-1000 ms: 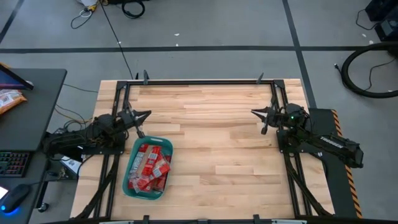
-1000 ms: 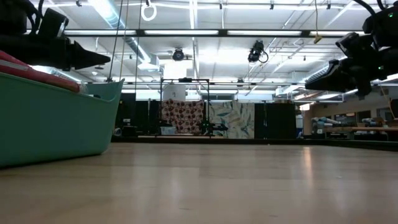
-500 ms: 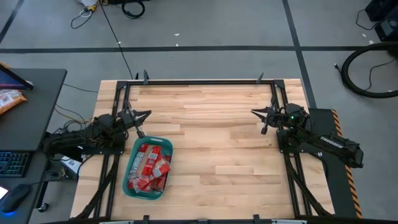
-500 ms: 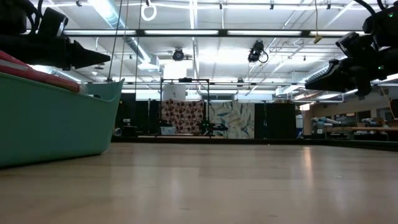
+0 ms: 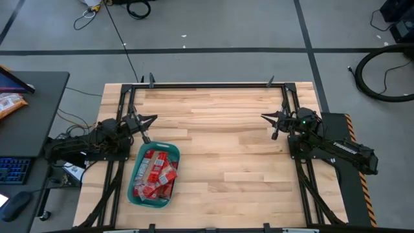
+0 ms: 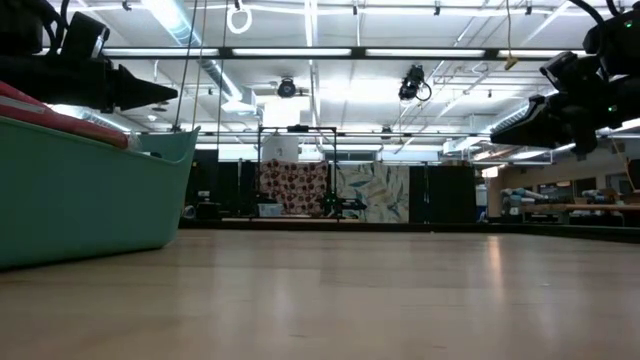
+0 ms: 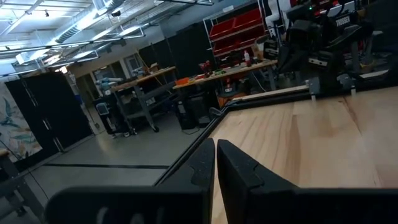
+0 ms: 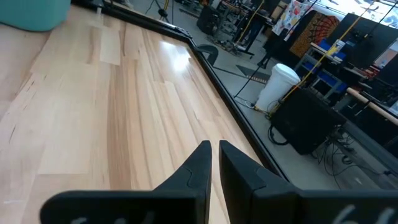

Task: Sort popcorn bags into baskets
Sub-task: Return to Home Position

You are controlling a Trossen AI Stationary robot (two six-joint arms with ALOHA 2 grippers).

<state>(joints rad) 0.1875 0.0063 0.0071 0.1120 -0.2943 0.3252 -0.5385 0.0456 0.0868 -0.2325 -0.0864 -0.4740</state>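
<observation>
The teal-green basket (image 5: pixel 154 176) sits at the table's near left, filled with several red popcorn bags (image 5: pixel 155 171) lying flat inside it. Its wall (image 6: pixel 90 190) fills the left of the low view, with red bags (image 6: pixel 40 112) showing above the rim. My left gripper (image 5: pixel 151 120) hovers shut above the table just beyond the basket's far end, holding nothing. My right gripper (image 5: pixel 266 118) hovers shut near the table's right edge, pointing left. Both pairs of fingers show closed together in the left wrist view (image 7: pixel 215 163) and the right wrist view (image 8: pixel 214 163).
Bare wooden table (image 5: pixel 226 142) stretches between the two arms, inside a black frame (image 5: pixel 207 84). A desk with a keyboard (image 5: pixel 13 169) and an orange packet (image 5: pixel 10 103) stands off the table's left. The room beyond holds racks and workbenches.
</observation>
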